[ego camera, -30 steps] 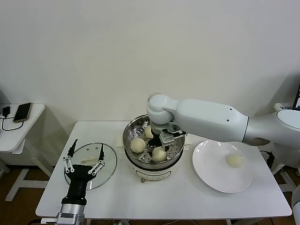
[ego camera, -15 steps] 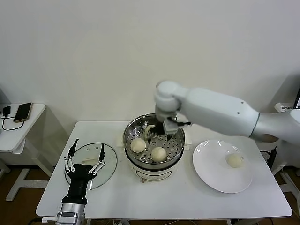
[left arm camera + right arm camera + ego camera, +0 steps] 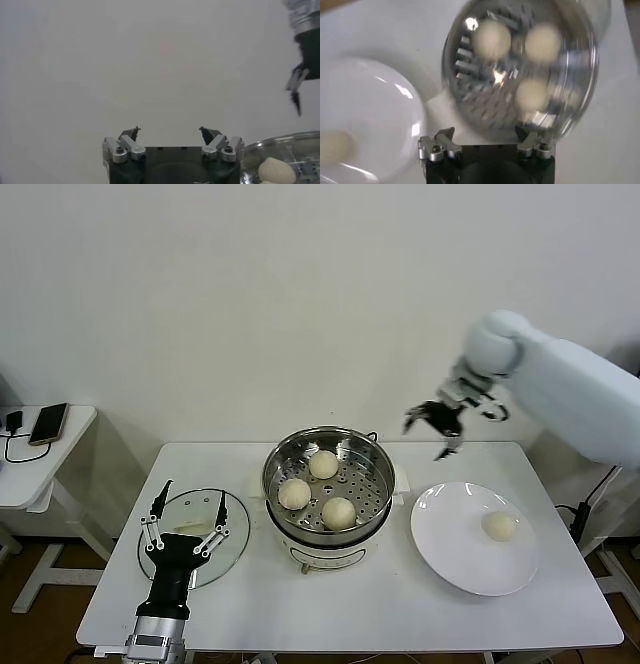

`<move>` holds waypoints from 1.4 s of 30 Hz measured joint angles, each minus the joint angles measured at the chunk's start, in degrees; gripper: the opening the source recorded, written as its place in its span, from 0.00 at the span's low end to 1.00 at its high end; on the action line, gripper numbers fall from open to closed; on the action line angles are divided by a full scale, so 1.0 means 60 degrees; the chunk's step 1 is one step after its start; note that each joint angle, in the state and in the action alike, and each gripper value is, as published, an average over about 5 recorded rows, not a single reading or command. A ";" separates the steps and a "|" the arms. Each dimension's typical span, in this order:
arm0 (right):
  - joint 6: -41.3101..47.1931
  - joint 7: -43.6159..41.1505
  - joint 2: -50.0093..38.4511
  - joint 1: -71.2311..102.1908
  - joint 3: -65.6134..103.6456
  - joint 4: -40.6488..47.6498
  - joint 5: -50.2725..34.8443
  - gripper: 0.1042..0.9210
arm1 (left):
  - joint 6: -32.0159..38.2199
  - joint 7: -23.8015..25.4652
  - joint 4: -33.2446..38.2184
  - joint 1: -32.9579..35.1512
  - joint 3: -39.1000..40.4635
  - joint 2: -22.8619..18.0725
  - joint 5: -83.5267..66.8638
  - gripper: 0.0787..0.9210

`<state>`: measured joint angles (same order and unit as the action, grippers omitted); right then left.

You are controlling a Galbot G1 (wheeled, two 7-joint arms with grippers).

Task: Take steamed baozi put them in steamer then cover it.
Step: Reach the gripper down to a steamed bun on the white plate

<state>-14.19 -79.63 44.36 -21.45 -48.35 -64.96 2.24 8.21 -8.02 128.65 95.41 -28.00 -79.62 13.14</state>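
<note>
Sitting smooth and cream-white, three baozi point(image 3: 323, 464) fill the steamer point(image 3: 330, 532); seemingly empty right gripper point(image 3: 436, 424) fingers spread.

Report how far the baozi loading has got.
Done: three baozi sit on the tray in the steamer. In hand: nothing; the right gripper is open and empty in the air between steamer and plate. Left: one baozi lies on the white plate, and the glass cover lies on the table under the open left gripper.
</note>
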 measured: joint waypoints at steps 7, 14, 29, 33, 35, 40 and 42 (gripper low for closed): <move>0.0632 -0.0012 -0.0712 0.1246 0.0891 0.1128 0.0238 0.88 | -0.0011 0.0004 0.0063 0.0075 -0.0027 -0.0014 0.0014 0.88; 0.0824 0.0081 -0.0946 0.2588 0.1700 0.1791 0.0694 0.88 | 0.0006 0.0003 0.0092 0.0170 -0.0086 -0.0053 0.0023 0.88; 0.0785 0.0722 -0.0701 0.4178 0.3034 0.2744 0.1563 0.88 | 0.0000 -0.0002 0.0051 0.0145 -0.0077 -0.0090 0.0068 0.88; 0.0744 0.0842 -0.0587 0.4346 0.3182 0.2923 0.1703 0.88 | -0.0004 -0.0004 0.0022 0.0121 -0.0087 -0.0077 0.0067 0.88; 0.0729 0.0895 -0.0527 0.4414 0.3239 0.3011 0.1772 0.88 | -0.0005 -0.0006 0.0014 0.0116 -0.0088 -0.0073 0.0065 0.88; 0.0699 0.1020 -0.0379 0.4500 0.3320 0.3184 0.1921 0.88 | -0.0008 -0.0009 -0.0004 0.0106 -0.0082 -0.0073 0.0060 0.88; 0.0698 0.1056 -0.0344 0.4513 0.3326 0.3222 0.1965 0.86 | -0.0013 -0.0009 -0.0002 0.0100 -0.0081 -0.0075 0.0058 0.88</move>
<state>-10.00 -73.29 42.30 5.63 -28.40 -45.63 14.03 8.13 -8.08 128.63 96.01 -28.48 -80.07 13.48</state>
